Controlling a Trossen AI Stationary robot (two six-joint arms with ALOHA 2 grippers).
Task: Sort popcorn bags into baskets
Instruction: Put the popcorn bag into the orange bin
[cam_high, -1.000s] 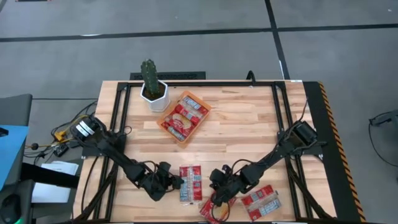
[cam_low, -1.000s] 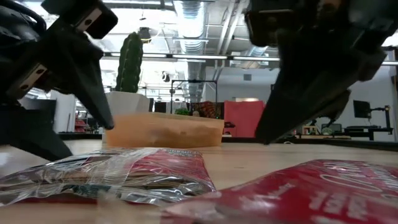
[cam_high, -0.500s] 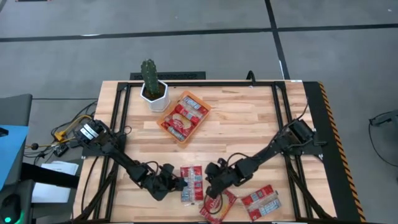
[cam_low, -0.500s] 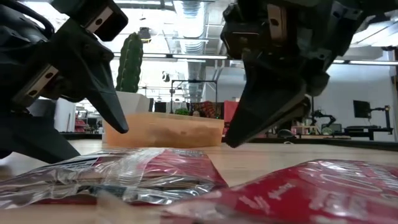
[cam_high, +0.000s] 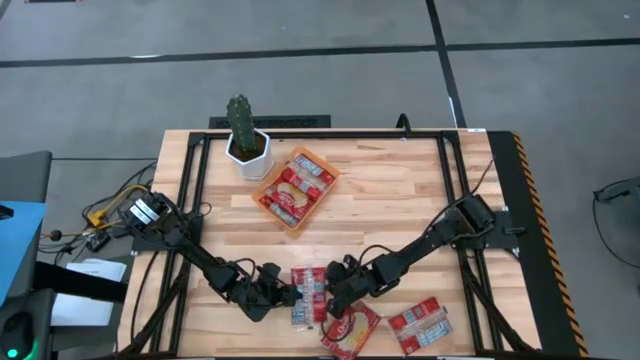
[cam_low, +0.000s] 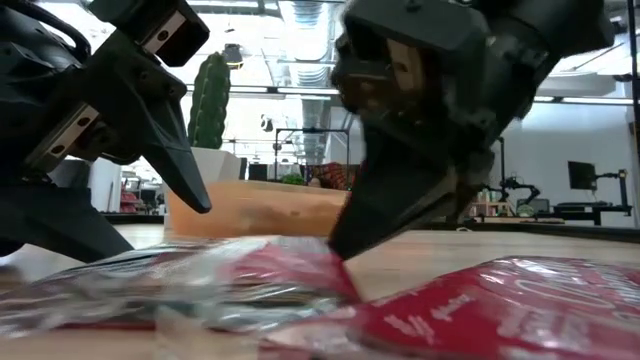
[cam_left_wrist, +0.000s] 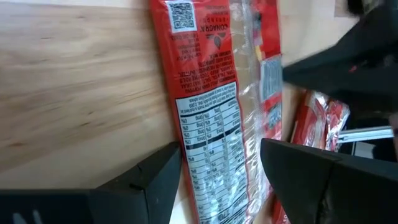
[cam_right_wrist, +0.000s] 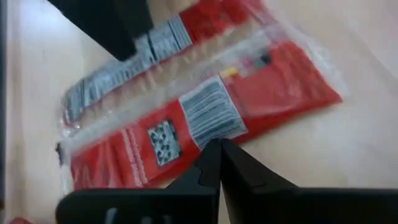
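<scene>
High view is showing a pale wooden plank tabletop (cam_high: 400, 200) on grey floor; flat red-and-silver popcorn bags (cam_high: 308, 294) are lying at 6 o'clock between the spread left end effector (cam_high: 291, 296) and the closed right end effector (cam_high: 328, 297).

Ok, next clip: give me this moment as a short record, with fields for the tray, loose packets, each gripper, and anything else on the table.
tray: orange tray at the table's rear left, with popcorn bags inside
loose packets: one bag at front centre; two more bags to its right
left gripper: left gripper jaws open, straddling the front-centre bag's left edge
right gripper: right gripper jaws shut, at the same bag's right edge
other: potted cactus behind the tray
</scene>
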